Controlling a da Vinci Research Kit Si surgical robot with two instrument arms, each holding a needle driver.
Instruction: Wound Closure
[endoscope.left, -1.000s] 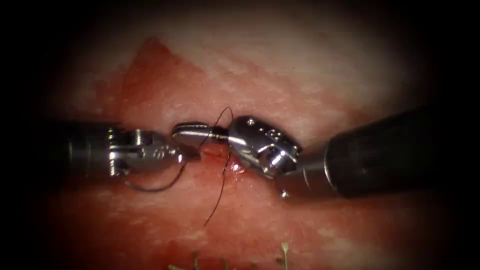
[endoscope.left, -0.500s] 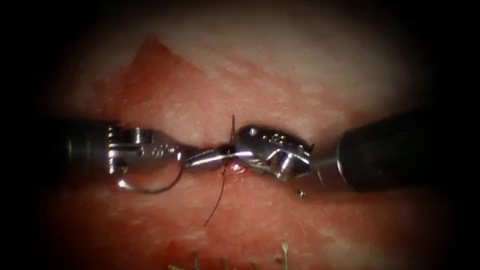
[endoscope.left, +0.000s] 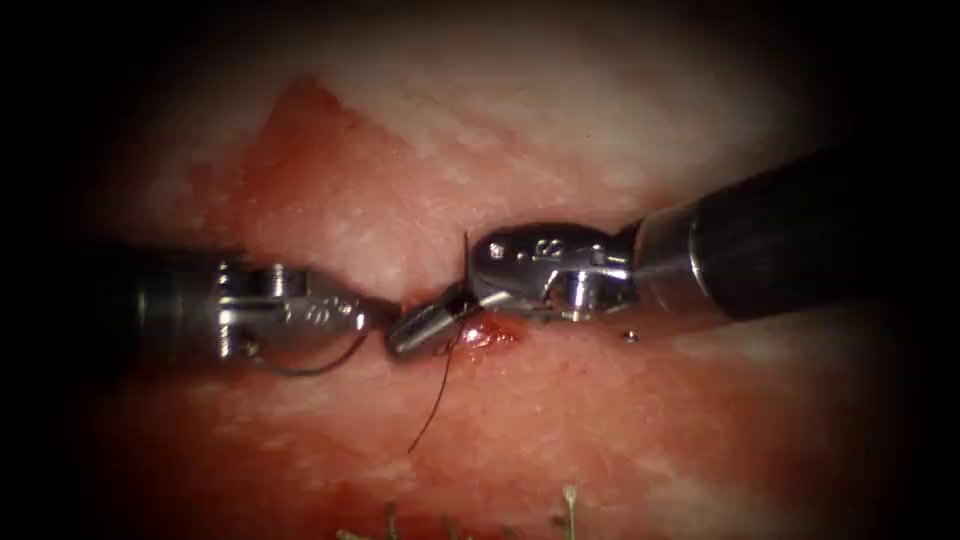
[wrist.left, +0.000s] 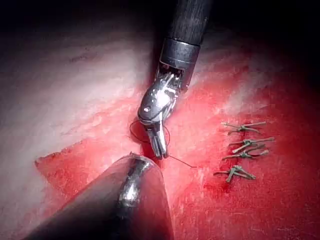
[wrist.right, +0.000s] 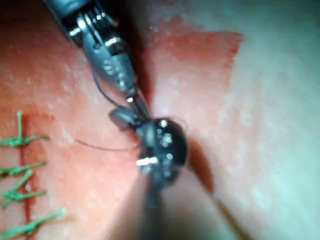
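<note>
The tissue (endoscope.left: 560, 150) has its cut (endoscope.left: 490, 335) at the middle, wet with red fluid. My left tool (endoscope.left: 378, 312) comes in from the left, jaws shut. A thin grey curve, seemingly the needle (endoscope.left: 300, 368), hangs under its wrist out of the tissue, gripped near one end. My right tool (endoscope.left: 425, 325) points down-left over the cut with jaws shut and empty. Dark thread (endoscope.left: 465, 260) wraps the base of those jaws, and its tail (endoscope.left: 430, 400) trails toward the front. In the left wrist view the thread loops around the right tool (wrist.left: 159, 145). The two tools (wrist.right: 131, 107) almost touch.
Several green stitches (wrist.left: 242, 150) lie in a row on the tissue beyond the working spot, with their cut ends (endoscope.left: 568, 495) at the front edge of the endoscope view. A small shiny speck (endoscope.left: 630, 337) below the right tool moves along with it.
The right tool's wrist rose and swung, its jaws dropping from level and pointing left to down-left over the cut. The thread loop above them shrank. The left tool barely moved.
</note>
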